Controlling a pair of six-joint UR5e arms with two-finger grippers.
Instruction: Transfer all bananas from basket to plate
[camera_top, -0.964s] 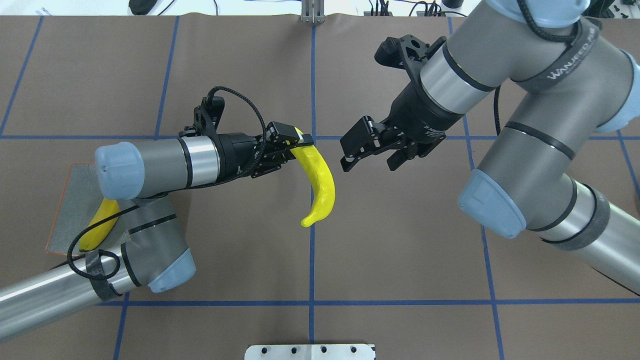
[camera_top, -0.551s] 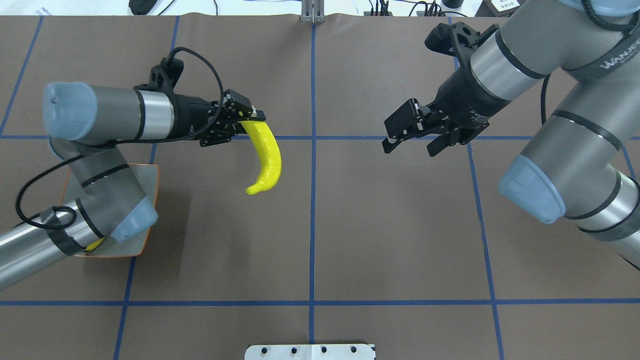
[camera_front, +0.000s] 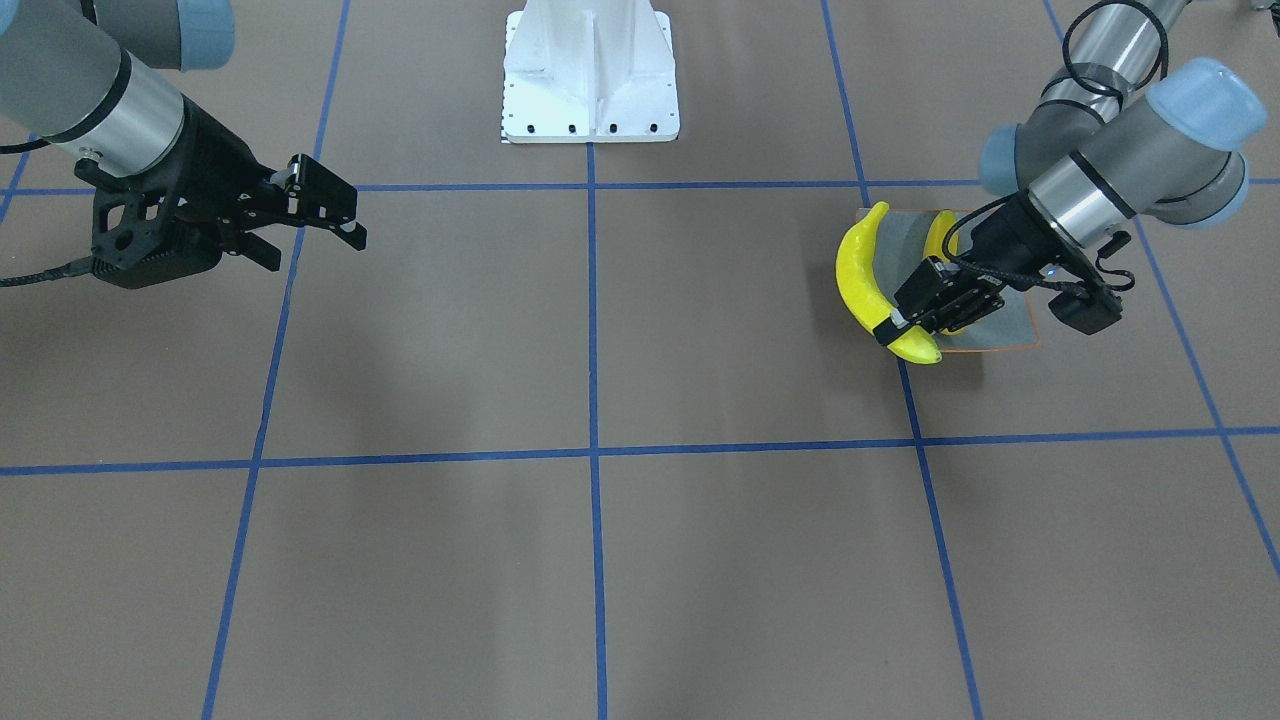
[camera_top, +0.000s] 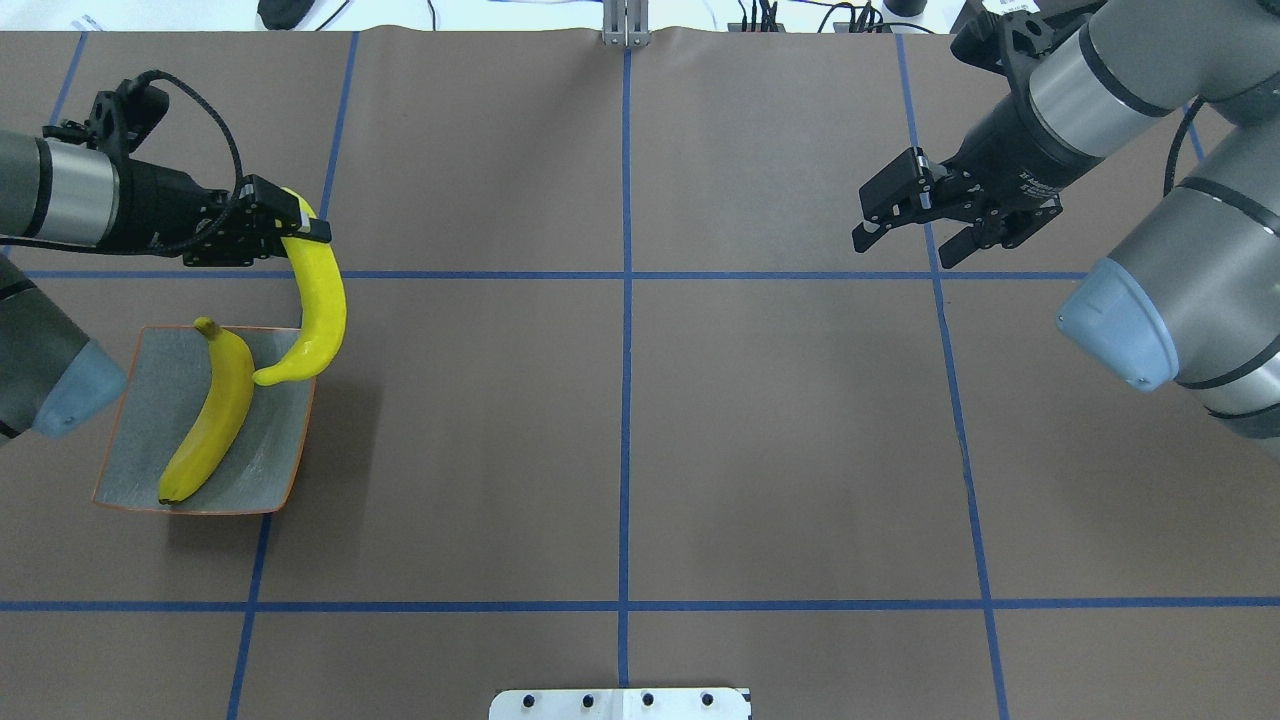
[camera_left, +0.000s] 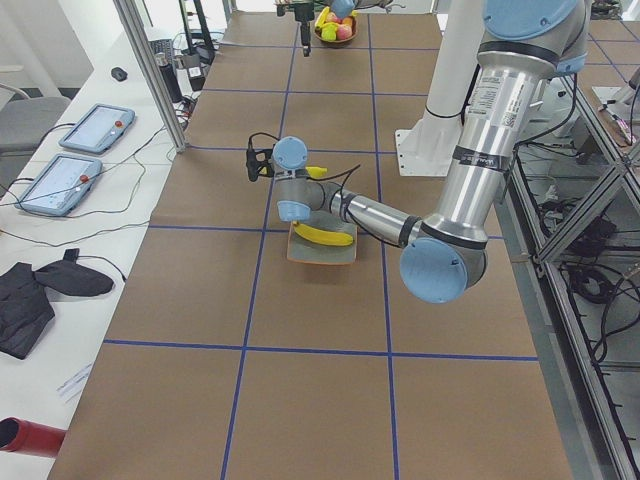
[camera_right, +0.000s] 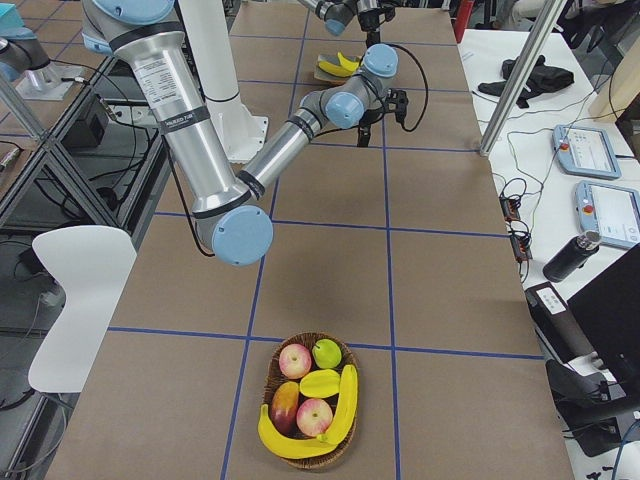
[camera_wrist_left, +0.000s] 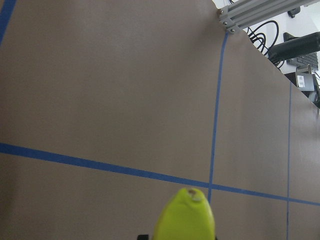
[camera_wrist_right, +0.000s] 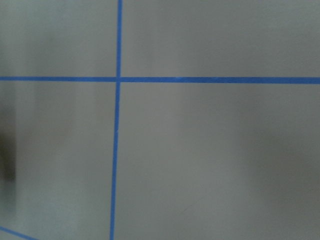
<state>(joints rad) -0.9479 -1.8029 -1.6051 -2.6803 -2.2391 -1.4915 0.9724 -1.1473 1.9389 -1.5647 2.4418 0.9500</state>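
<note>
My left gripper (camera_top: 300, 228) holds one banana (camera_top: 322, 300) over the plate's (camera_top: 280, 470) edge. My right gripper (camera_top: 908, 243), far from the plate, is wide open.

Brown table (camera_top: 780, 450), blue tape grid (camera_top: 625, 400); white side desk (camera_left: 100, 240), tablets (camera_left: 62, 183); white chair (camera_right: 80, 290).

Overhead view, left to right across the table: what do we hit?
lying banana on the plate → held banana in the left tool → white base at the bottom edge → right tool, open
</note>
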